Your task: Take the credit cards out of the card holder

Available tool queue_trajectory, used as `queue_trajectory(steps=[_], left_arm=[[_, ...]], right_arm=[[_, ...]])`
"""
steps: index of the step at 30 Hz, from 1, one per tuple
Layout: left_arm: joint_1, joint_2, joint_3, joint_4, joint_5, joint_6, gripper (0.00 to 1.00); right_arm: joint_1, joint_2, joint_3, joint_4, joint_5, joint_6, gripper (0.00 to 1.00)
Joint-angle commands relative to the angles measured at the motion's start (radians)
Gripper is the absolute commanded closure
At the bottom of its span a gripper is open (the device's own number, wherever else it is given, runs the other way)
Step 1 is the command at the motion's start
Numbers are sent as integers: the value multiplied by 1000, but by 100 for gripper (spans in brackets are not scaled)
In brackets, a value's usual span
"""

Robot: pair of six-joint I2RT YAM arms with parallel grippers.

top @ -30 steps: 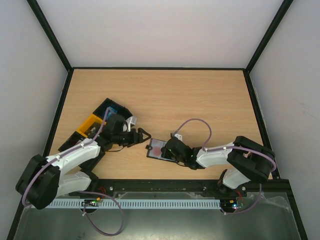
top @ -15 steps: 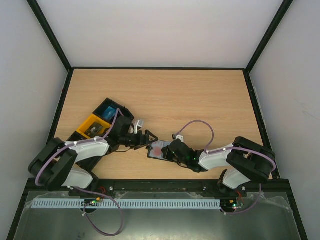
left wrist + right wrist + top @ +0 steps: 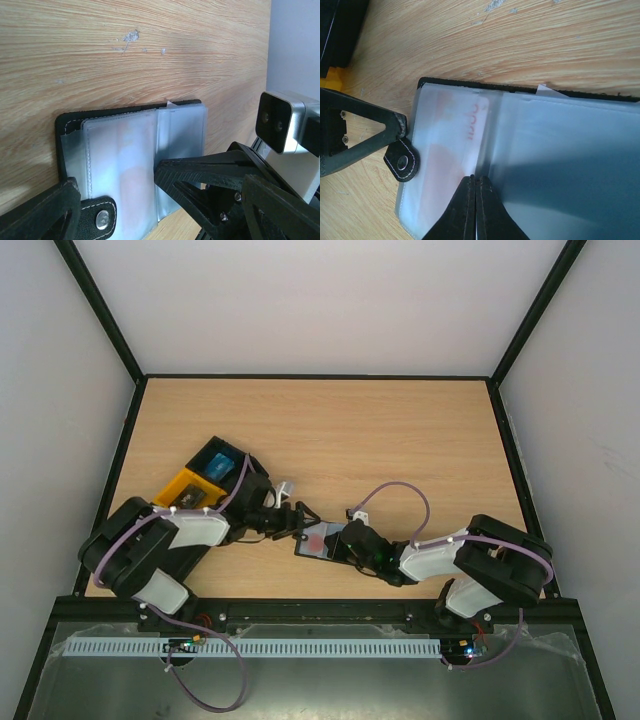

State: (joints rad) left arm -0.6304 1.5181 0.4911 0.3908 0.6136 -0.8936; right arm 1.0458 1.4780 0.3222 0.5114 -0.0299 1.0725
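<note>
The card holder (image 3: 320,538) lies open on the counter (image 3: 400,430), its clear plastic sleeves facing up. A pink card (image 3: 454,145) sits inside the sleeve nearest the holder's snap strap (image 3: 402,160), none of it sticking out.

The left arm stretches low over the counter and its left hand (image 3: 297,520) meets the holder at the strap end. In the left wrist view the 2 fingers are spread wide. One finger (image 3: 45,215) is just outside the holder's stitched edge beside the strap, and the other (image 3: 210,170) is off to the right, in front of the right hand. The pink-card sleeve lies between them, and nothing is gripped.

The right arm is folded at the elbow, its forearm running low toward the opposite end of the holder. The right hand (image 3: 340,541) has its 2 fingers pressed tight together, with only a hairline seam between them. The joined tips (image 3: 472,182) rest on the sleeves right at the fold beside the pink card. Whether a leaf of plastic is pinched between them cannot be told.

Beyond the left arm from the holder stands a black-and-orange tray (image 3: 180,485), and a blue card (image 3: 218,462) lies in its black compartment.
</note>
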Motion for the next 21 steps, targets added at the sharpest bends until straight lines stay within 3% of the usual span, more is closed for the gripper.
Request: queue_trajectory(steps=[1, 14, 21], left_arm=[[-12, 23, 17, 37, 18, 15, 12], [-38, 40, 8, 59, 26, 1, 14], [-71, 14, -27, 155, 68, -102, 14]], right_arm=[[-1, 9, -38, -128, 22, -24, 98], [0, 2, -54, -101, 27, -13, 98], [0, -25, -66, -84, 47, 10, 97]])
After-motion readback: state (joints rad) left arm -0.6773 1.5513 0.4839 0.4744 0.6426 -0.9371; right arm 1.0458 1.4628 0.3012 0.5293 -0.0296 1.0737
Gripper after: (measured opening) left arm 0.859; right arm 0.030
